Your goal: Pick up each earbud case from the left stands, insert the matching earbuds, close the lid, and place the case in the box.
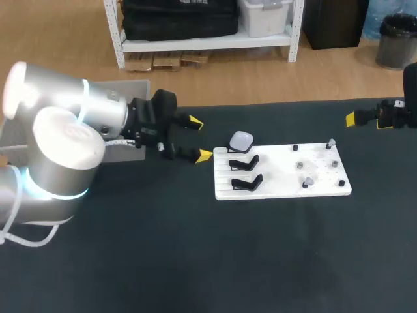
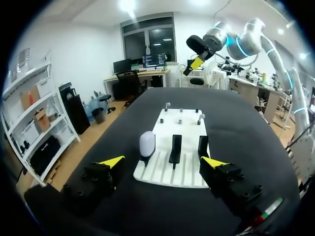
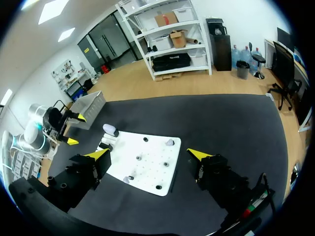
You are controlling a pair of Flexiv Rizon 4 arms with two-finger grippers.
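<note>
One case on its stand, both grippers empty

Three stands [image 1: 244, 161] line the left end of the white board [image 1: 280, 171]. The nearest two are bare black cradles, and the farthest carries the pale earbud case [image 1: 241, 141], lid down as far as I can tell. On the board's right half, small grey pieces sit among dark pegs. Two look like earbuds [image 1: 309, 182], though they are too small to be sure. Just off the board's left end hangs the left gripper [image 1: 199, 138], fingers spread wide, holding nothing, pointed along the board. Well beyond the board's far right corner is the right gripper [image 3: 148, 154], likewise spread and empty. Farther off the board's left end, behind the left arm, stands the grey box [image 3: 92, 102].

As I judge it, the case is rounded and smooth, so an off-centre pinch could squirt it out or tip it off its cradle. A low approach could also catch the bare stands or shove the board, which seems merely to rest on the table, and so shift the earbuds.
</note>
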